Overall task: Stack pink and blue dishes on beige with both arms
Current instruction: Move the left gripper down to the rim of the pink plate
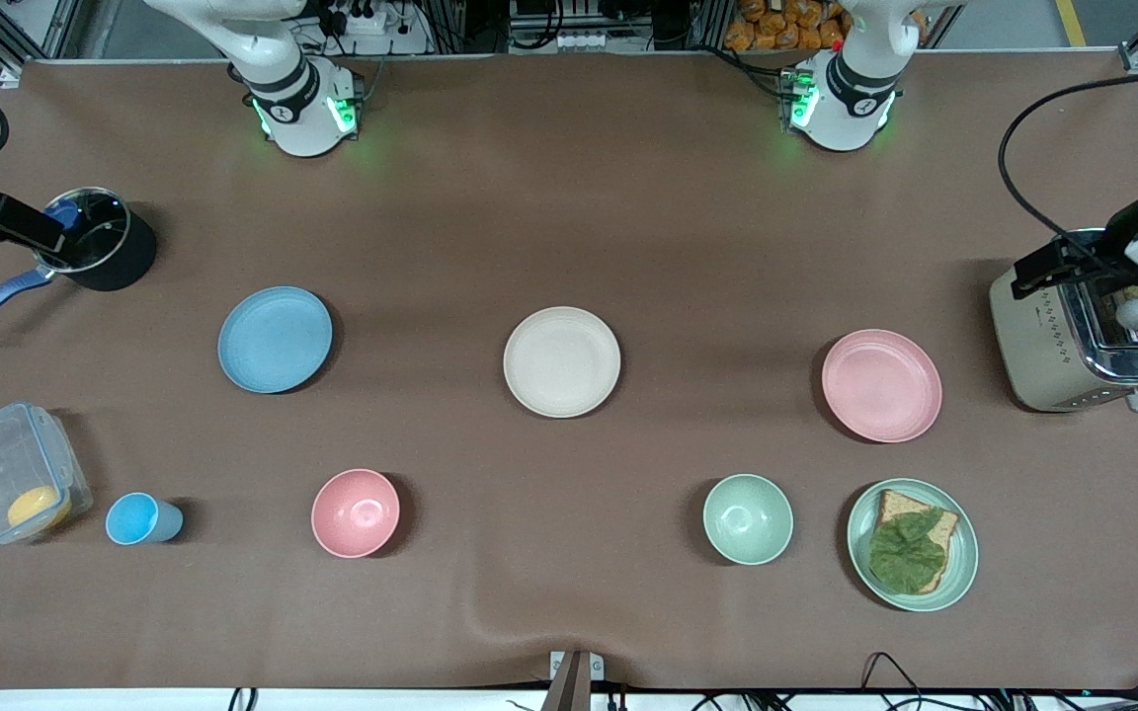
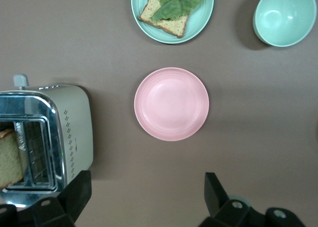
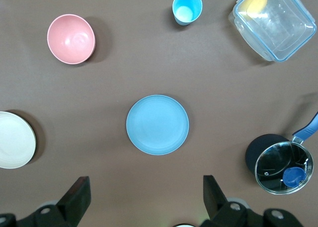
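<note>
The cream-beige plate (image 1: 561,361) lies mid-table, its edge also showing in the right wrist view (image 3: 15,140). Toward the right arm's end lies the light blue plate (image 1: 275,339) (image 3: 157,124). The pale pink plate (image 1: 881,385) (image 2: 171,103) lies toward the left arm's end, beside the toaster. All three are flat on the cloth and bare. My left gripper (image 1: 1058,265) (image 2: 146,182) hangs high, open and empty, over bare cloth beside the pink plate. My right gripper (image 1: 6,225) (image 3: 146,183) hangs high too, open and empty, over bare cloth beside the blue plate.
A toaster (image 1: 1073,336) with bread stands at the left arm's end. A lidded black pot (image 1: 95,242), a clear container (image 1: 16,484) and a blue cup (image 1: 139,518) are at the right arm's end. Nearer the camera are a pink bowl (image 1: 356,513), a green bowl (image 1: 748,518) and a green plate (image 1: 964,553) carrying bread and a leaf.
</note>
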Action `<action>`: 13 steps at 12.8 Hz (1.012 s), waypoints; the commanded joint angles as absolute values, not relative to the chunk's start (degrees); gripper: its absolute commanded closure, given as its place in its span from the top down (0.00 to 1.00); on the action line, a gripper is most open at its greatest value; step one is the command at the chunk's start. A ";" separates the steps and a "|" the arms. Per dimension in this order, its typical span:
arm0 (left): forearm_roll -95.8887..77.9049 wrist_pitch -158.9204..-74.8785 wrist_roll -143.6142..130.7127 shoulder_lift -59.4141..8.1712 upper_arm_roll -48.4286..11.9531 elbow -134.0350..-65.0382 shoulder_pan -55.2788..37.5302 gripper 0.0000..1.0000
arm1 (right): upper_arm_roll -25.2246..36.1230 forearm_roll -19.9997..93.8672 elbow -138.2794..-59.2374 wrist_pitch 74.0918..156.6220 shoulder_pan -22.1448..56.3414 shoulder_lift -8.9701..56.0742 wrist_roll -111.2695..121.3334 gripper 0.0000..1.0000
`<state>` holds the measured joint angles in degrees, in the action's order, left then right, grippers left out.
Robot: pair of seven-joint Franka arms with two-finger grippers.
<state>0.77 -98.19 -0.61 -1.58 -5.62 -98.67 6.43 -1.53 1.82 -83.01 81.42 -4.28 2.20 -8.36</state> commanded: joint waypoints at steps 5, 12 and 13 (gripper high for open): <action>1.75 -114.50 -0.26 -5.09 -5.80 -111.61 7.91 1.00 | -1.41 2.64 -82.09 80.86 -3.96 2.64 -9.14 1.00; 4.22 -122.94 0.17 -6.94 -5.80 -116.36 8.96 1.00 | -1.23 2.55 -82.18 80.60 -4.83 6.40 -2.32 1.00; 4.31 -124.96 0.18 -6.86 -5.89 -118.02 9.49 1.00 | -1.14 2.55 -82.26 80.07 -4.92 6.50 -0.72 1.00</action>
<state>3.25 -121.33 -0.54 -7.27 -5.58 -115.07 8.17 -1.35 1.82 -83.20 81.24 -4.37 5.02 -4.29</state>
